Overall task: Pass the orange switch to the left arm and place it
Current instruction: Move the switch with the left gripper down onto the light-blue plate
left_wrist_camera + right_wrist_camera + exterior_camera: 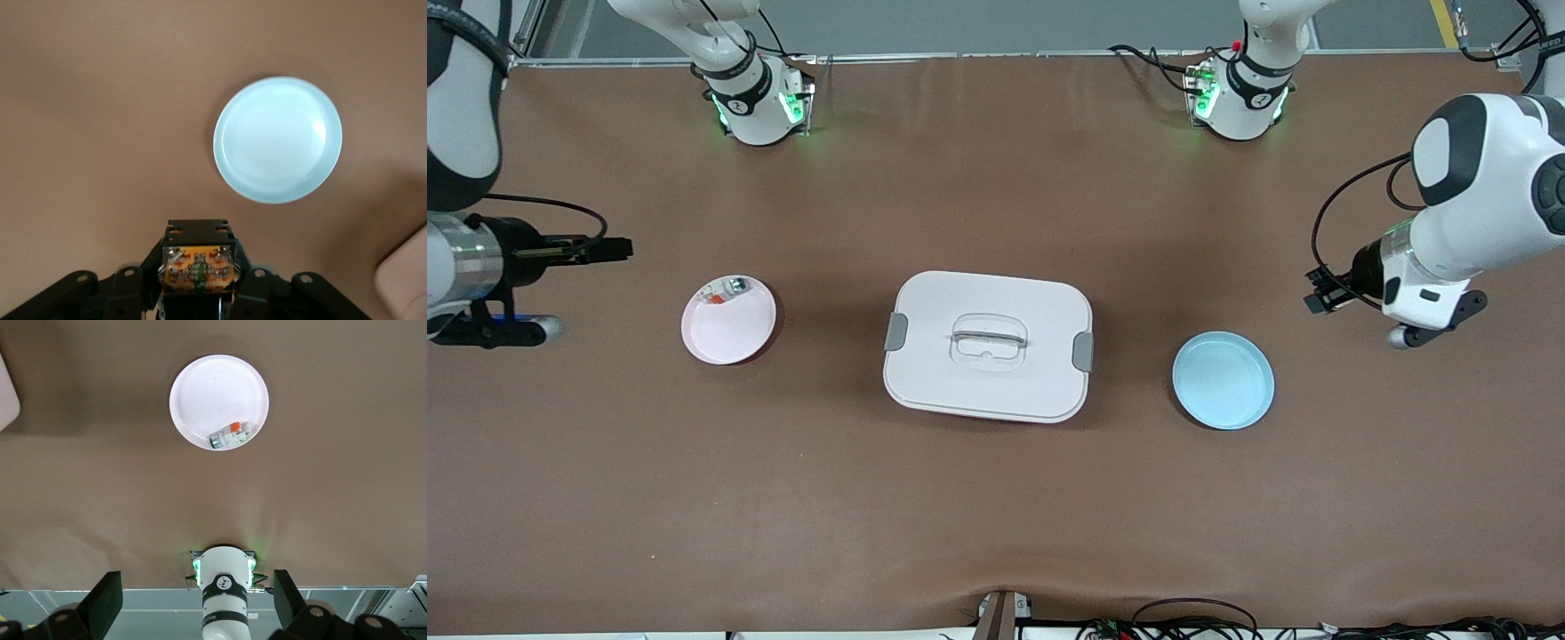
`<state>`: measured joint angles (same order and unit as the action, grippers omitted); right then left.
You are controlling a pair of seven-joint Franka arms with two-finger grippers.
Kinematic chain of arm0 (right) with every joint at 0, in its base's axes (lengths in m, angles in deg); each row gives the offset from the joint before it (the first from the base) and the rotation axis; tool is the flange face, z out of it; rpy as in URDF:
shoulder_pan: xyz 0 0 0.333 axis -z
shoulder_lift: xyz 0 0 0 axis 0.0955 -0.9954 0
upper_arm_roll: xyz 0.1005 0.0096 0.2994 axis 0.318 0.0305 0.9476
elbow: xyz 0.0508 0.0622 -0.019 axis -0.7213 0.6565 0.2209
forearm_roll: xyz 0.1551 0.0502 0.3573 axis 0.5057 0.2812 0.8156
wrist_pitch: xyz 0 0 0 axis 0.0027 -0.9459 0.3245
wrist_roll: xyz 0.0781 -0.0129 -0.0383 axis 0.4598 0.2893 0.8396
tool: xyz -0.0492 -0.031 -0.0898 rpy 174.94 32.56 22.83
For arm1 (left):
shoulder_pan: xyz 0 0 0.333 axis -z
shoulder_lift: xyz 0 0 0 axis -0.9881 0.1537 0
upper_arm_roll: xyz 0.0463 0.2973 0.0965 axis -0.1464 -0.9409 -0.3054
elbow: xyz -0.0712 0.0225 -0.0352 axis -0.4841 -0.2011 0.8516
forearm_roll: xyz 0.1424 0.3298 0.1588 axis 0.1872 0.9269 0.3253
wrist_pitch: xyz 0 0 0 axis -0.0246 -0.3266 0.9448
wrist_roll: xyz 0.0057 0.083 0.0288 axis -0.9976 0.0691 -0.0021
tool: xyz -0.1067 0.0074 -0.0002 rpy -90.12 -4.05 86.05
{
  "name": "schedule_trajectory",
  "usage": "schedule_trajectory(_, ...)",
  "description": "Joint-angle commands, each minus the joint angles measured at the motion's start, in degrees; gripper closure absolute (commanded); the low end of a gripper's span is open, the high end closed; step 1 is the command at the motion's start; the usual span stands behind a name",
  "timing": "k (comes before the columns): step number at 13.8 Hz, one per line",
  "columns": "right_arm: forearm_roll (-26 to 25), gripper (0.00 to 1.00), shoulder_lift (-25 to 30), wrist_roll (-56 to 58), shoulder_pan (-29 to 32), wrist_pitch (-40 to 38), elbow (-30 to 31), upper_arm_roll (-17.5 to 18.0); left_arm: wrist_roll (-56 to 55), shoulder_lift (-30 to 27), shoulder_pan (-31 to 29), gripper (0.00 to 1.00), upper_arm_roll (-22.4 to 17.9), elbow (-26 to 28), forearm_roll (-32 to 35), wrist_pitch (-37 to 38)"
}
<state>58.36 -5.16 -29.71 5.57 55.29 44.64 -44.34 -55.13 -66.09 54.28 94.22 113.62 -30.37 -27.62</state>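
Nearest the front camera sits the box (988, 345), mid-frame; the right gripper (609, 250) hangs upper left, empty, its fingers spread wide in its wrist view. Left wrist view: the left gripper (200, 283) clamps the orange switch (199, 267), lower centre, beside the blue plate (277, 139). It looks light, rigid, slippery; better held by its black body.

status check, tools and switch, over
Left tool shut on switch, over table near blue plate. Right tool open, near pink plate. Box sits between the plates.
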Motion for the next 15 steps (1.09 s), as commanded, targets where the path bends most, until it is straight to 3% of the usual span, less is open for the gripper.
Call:
schedule_trajectory(1,-3.56,0.00,0.67,1.08,0.26,-0.54,0.22,1.20,-14.56,1.60,0.25,1.00,0.92,-2.69,1.22,0.75)
schedule_trajectory(6,-3.66,0.00,0.85,1.26,0.35,-1.77,0.22,1.20,-42.32,4.58,4.27,1.00,1.10,-2.79,4.64,-6.79)
schedule_trajectory(9,-3.48,0.00,0.85,1.26,0.53,-1.77,0.22,1.03,-56.75,9.14,7.36,1.00,1.10,-2.44,11.57,-11.80)
schedule_trajectory(15,-3.74,0.00,0.85,1.08,1.23,-1.60,0.22,0.94,-59.78,15.04,8.42,1.00,0.93,-2.26,14.41,-17.08)
